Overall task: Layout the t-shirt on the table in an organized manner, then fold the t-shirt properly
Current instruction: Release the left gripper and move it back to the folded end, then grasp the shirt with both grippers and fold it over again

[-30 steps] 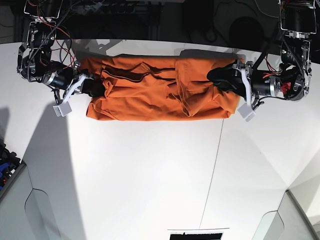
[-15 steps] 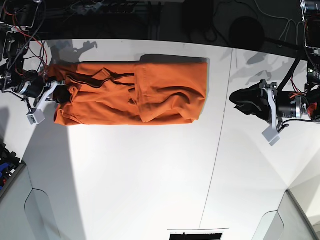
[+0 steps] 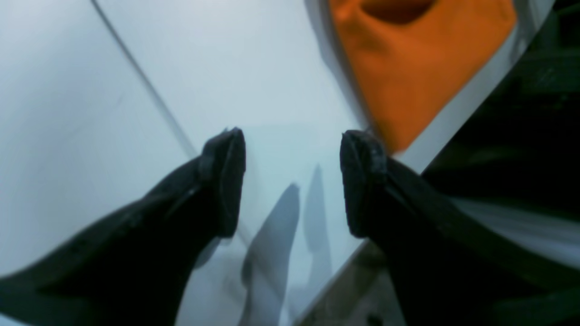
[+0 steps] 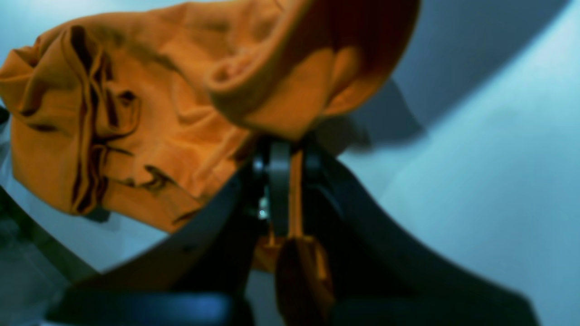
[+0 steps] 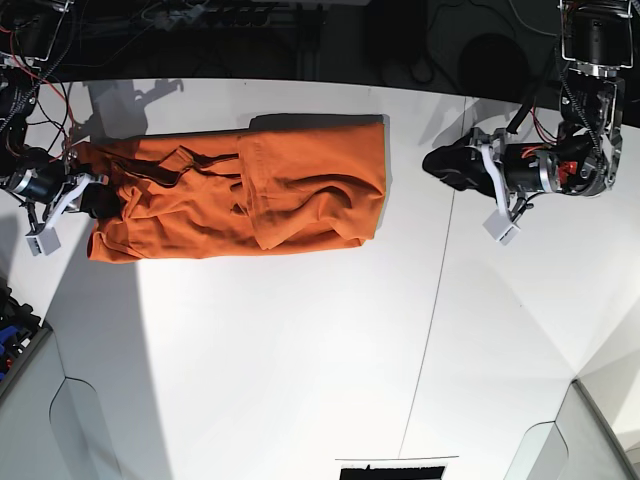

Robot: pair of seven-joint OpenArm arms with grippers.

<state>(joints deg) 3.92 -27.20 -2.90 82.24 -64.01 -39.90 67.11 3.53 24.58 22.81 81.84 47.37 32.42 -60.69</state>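
Observation:
The orange t-shirt [image 5: 240, 195] lies rumpled and folded lengthwise on the white table [image 5: 300, 350], towards the far left. At the shirt's left end my right gripper [image 5: 95, 197] is shut on the fabric. In the right wrist view a strip of cloth is pinched between its jaws [image 4: 290, 154], and the bunched t-shirt [image 4: 136, 127] hangs beyond them. My left gripper [image 5: 432, 162] is open and empty, right of the shirt and apart from it. In the left wrist view its fingers [image 3: 224, 181] stand wide over bare table, with the t-shirt's corner [image 3: 421, 68] ahead to the right.
A thin dark seam [image 5: 430, 300] runs across the table just below the left gripper. Beyond the far edge is a dark gap with cables [image 5: 200, 20]. Rounded grey cut-outs [image 5: 70, 420] flank the table's front corners, and a blue item [image 5: 12, 330] lies at the left edge.
The right gripper has pulled the shirt further left along the table. The left gripper, let go of the shirt earlier, has moved back left and towards the far edge, nearer the shirt's right end.

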